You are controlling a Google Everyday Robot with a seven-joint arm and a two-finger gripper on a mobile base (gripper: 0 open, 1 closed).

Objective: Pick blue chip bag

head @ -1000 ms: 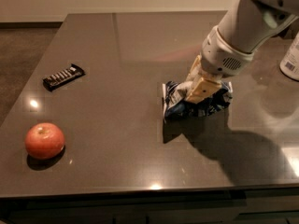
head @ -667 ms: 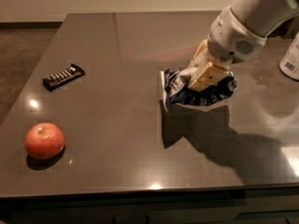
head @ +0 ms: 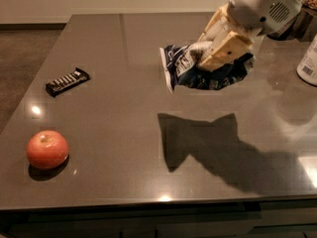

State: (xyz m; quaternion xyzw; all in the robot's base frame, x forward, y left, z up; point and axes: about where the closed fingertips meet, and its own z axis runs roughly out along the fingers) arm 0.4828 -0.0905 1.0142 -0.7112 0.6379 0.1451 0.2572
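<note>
Listing from the left, all positions taken from the apple.

1. Apple [head: 47, 149]: red-orange, upright on the dark table [head: 124, 118], near the front-left corner. Landmark item.
2. Candy bar [head: 67, 81]: flat, black with white stripes, lying behind the apple and slightly right of it, well apart. Not the task's item.
3. Shadow [head: 208, 143]: broad dark patch on the tabletop, far right of the apple and level with it. It lies detached from the item that casts it.
4. Blue chip bag [head: 188, 66]: crumpled dark-blue foil with a white-grey panel, far right of the apple and well behind it, hanging in the air above the table.
5. Gripper [head: 207, 59]: cream fingers [head: 223, 48] clenched on the bag's upper right portion. The bag droops below and to the left of them, its left edge hanging free.
6. White container [head: 309, 63]: at the far right edge, farthest from the apple, only partly visible.

Change noted: a second ago the bag rested on the table under the gripper. It has since risen clear of the surface, still in the grasp. Judgement: the pick is essentially achieved. What remains is keeping a firm hold, since slippery foil pinched at one side could slide out.
</note>
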